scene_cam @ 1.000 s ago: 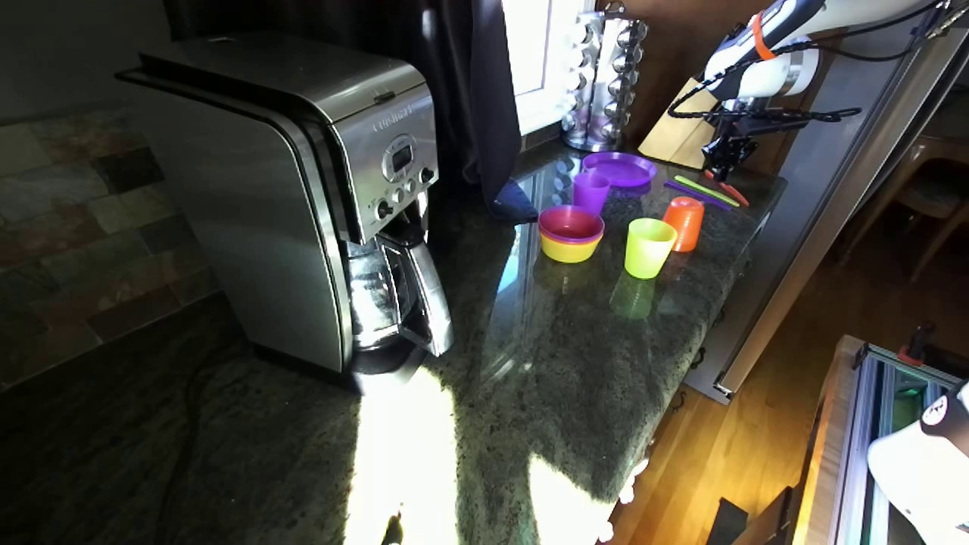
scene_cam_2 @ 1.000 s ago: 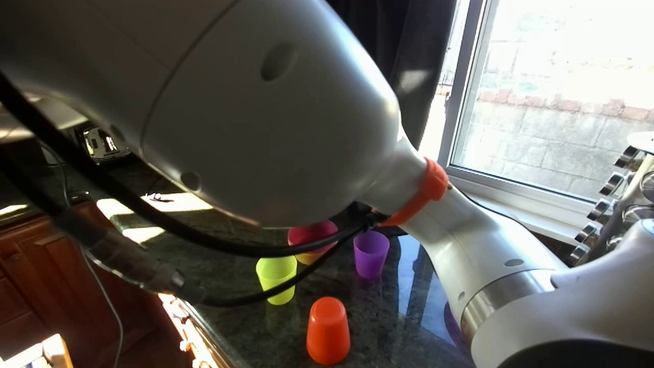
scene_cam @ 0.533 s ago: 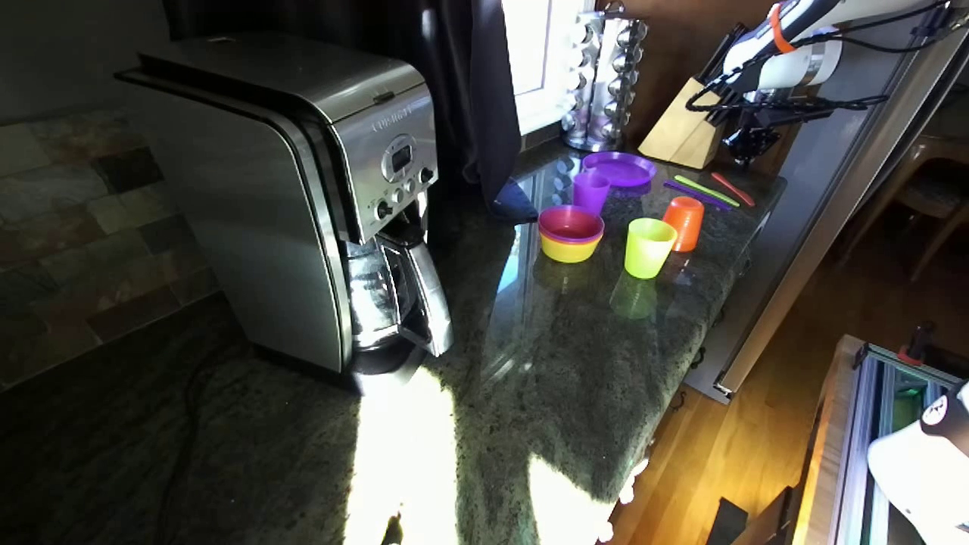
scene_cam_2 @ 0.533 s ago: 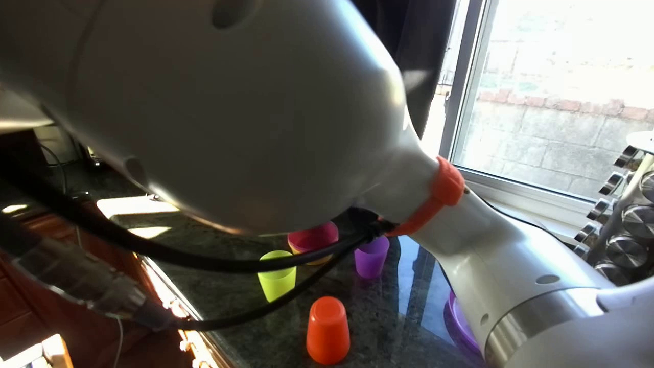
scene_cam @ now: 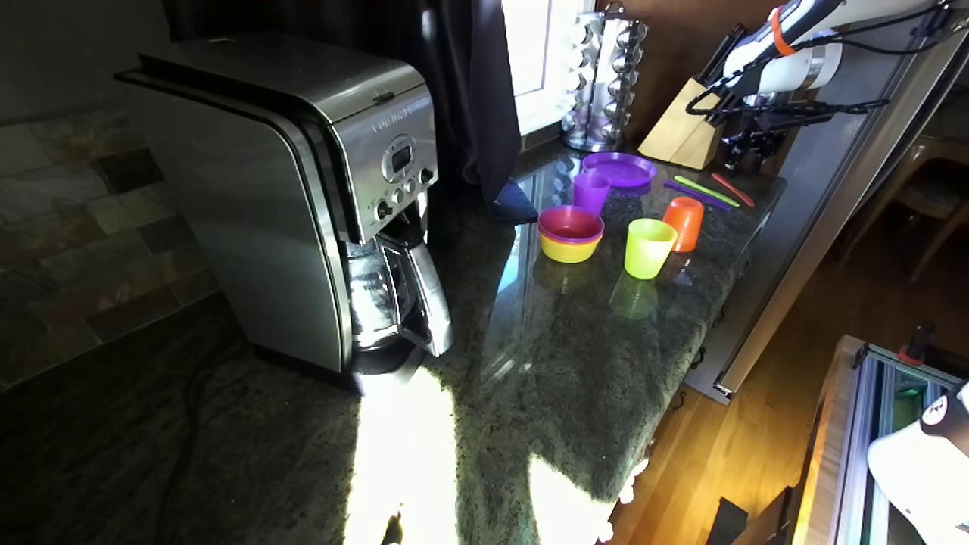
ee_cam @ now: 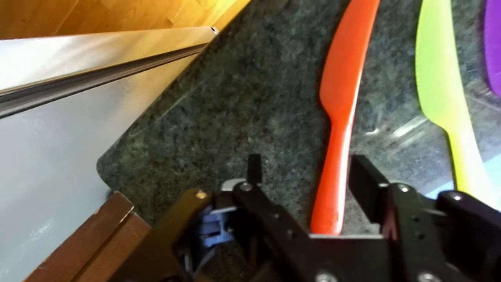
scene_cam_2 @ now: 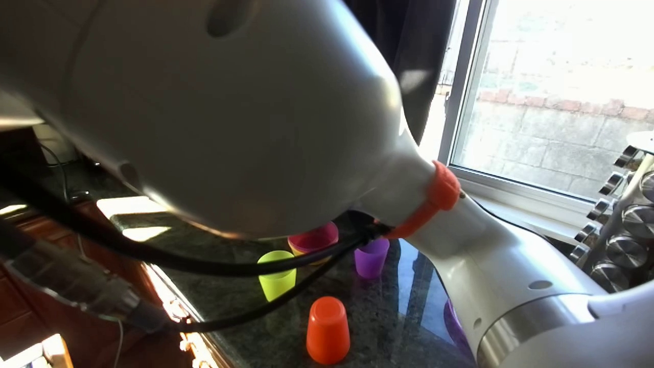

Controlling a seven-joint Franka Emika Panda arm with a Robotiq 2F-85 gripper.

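Observation:
My gripper (ee_cam: pixel 306 168) stands open above the dark stone counter (ee_cam: pixel 235 105). In the wrist view the handle of a red-orange knife (ee_cam: pixel 342 105) shows between the fingers, close to the right one. Nothing is gripped. To its right lies a yellow-green knife (ee_cam: pixel 440 86), then a purple utensil (ee_cam: pixel 495 47), partly cut off by the frame. In an exterior view the gripper (scene_cam: pixel 746 155) hangs over the far end of the counter, just above and behind the red-orange knife (scene_cam: pixel 733 189). The arm (scene_cam_2: pixel 255 128) fills much of an exterior view, where the gripper is out of frame.
A knife block (scene_cam: pixel 685 129) stands beside the gripper, near a spice rack (scene_cam: pixel 606 83). An upturned orange cup (scene_cam: pixel 683 223), yellow-green cup (scene_cam: pixel 649 246), stacked bowls (scene_cam: pixel 571 248), purple cup (scene_cam: pixel 590 193) and purple plate (scene_cam: pixel 621 170) share the counter. A metal appliance (ee_cam: pixel 58 156) borders it.
In an exterior view my gripper has moved up and right, uncovering the knife block and the red-orange knife, which lies slightly further right. During the last half second the arm has shifted only slightly.

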